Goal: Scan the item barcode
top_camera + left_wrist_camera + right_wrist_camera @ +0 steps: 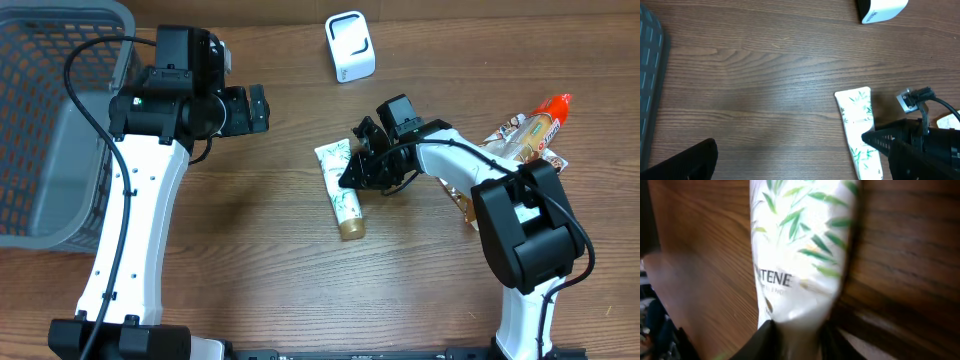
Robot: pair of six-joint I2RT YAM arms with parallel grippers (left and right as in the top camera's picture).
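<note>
The item is a white tube [344, 203] printed with green leaves and fitted with a gold cap, lying flat on the wooden table. My right gripper [355, 170] is down on the tube's middle. In the right wrist view its fingers [767, 339] pinch the tube [800, 255] from both sides, and it is still closing on it. The left wrist view shows the tube [858, 120] with the right gripper's black fingers [890, 140] over it. My left gripper [262, 108] hovers open to the tube's upper left, holding nothing. The white barcode scanner [350, 46] stands at the back.
A grey mesh basket [40, 120] fills the left side. Snack packets and an orange-capped pouch [535, 130] lie at the right, behind the right arm. The scanner [881, 9] and the basket's edge [649, 75] also show in the left wrist view.
</note>
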